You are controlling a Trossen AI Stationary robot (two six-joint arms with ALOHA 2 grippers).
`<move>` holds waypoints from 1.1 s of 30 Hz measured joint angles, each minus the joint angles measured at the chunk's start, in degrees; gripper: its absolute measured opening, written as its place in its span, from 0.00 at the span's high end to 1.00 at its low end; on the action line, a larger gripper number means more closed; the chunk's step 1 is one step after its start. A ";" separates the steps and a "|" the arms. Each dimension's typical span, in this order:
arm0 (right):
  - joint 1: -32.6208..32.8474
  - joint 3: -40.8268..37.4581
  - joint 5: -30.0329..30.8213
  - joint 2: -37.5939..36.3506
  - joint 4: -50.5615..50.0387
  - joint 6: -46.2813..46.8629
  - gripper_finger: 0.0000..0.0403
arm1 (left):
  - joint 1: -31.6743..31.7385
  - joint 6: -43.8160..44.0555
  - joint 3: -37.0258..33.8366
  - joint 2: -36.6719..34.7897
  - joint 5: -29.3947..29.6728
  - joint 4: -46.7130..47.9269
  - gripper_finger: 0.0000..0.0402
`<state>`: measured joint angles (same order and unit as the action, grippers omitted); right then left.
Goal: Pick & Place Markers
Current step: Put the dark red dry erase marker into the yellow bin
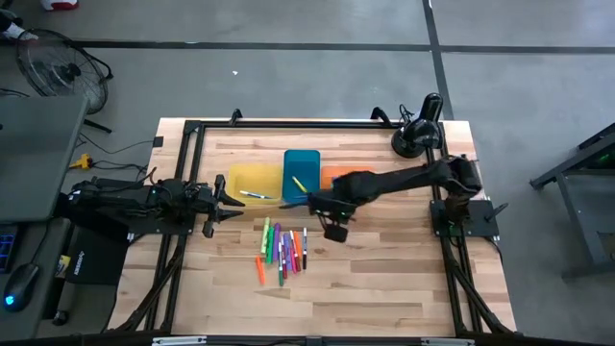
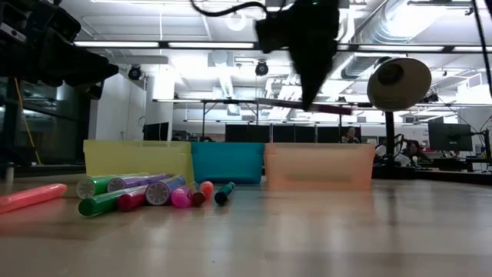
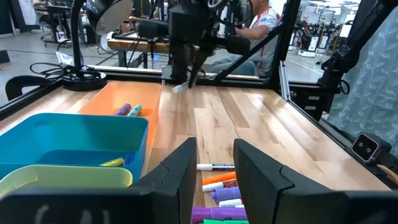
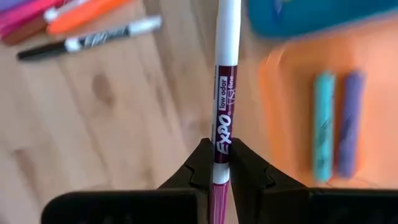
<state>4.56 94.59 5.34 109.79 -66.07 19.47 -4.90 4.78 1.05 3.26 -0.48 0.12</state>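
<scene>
Right gripper (image 4: 222,163) raised above mid-tabletop beside the orange tray (image 4: 292,81), fingers clamped on 1 purple marker (image 4: 224,93) near its middle. Light, stiff, slick barrel; a mid-barrel hold looks steady. Left gripper (image 3: 212,163) waits at left edge, fingers half-spread, empty.

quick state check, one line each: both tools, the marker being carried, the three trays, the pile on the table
right tool: shut on Expo marker, raised near the orange tray
left tool: open, empty, beside the yellow tray
orange tray: two markers inside
blue tray: one marker
yellow tray: one marker
marker pile: lying loose
</scene>
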 joint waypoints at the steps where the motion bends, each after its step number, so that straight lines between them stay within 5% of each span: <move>1: -0.48 1.97 0.42 1.31 -0.37 -1.60 0.94 | 0.01 0.00 -0.01 0.00 0.00 0.00 0.74; 12: -5.14 17.70 3.19 11.46 0.40 -16.11 0.94 | 0.00 0.00 0.00 0.01 -0.01 0.00 0.74; 33: -8.55 17.77 5.39 15.27 27.99 -31.58 0.94 | 0.01 0.00 0.00 0.00 0.01 0.00 0.74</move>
<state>-3.99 112.36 10.73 125.06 -38.08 -12.11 -4.89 4.78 1.05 3.26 -0.47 0.12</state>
